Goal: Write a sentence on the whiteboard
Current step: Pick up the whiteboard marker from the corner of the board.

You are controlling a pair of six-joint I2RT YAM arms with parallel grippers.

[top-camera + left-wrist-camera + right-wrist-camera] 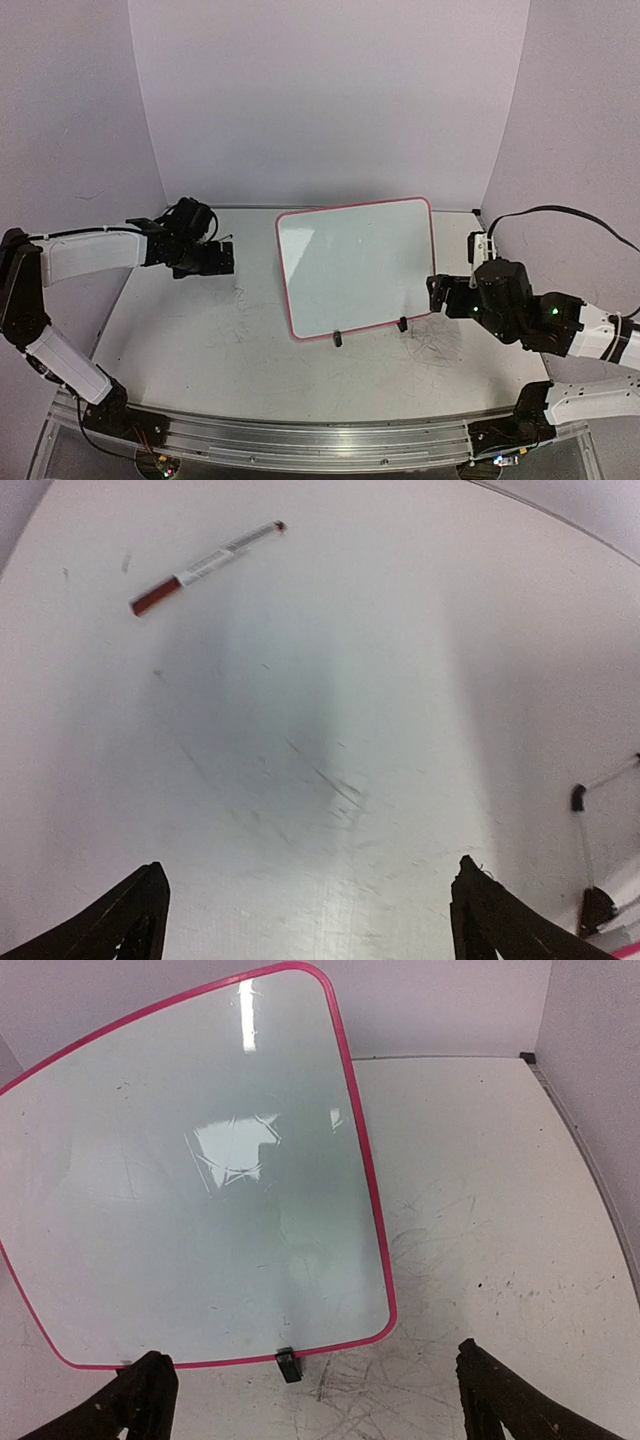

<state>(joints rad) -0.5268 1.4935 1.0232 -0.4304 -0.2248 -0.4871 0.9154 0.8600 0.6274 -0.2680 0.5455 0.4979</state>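
Both jaws-apart and empty, the left gripper (308, 868) and right gripper (310, 1352) flank the blank whiteboard (355, 265) propped on the table (180, 340); the pen (205, 568) lies ahead of the left, so an off-centre pinch may roll it away.

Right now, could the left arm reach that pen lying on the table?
Probably yes. The pen lies flat on the table ahead of the left gripper, whose jaws stand open and empty. In the wrist view nothing sits between them.
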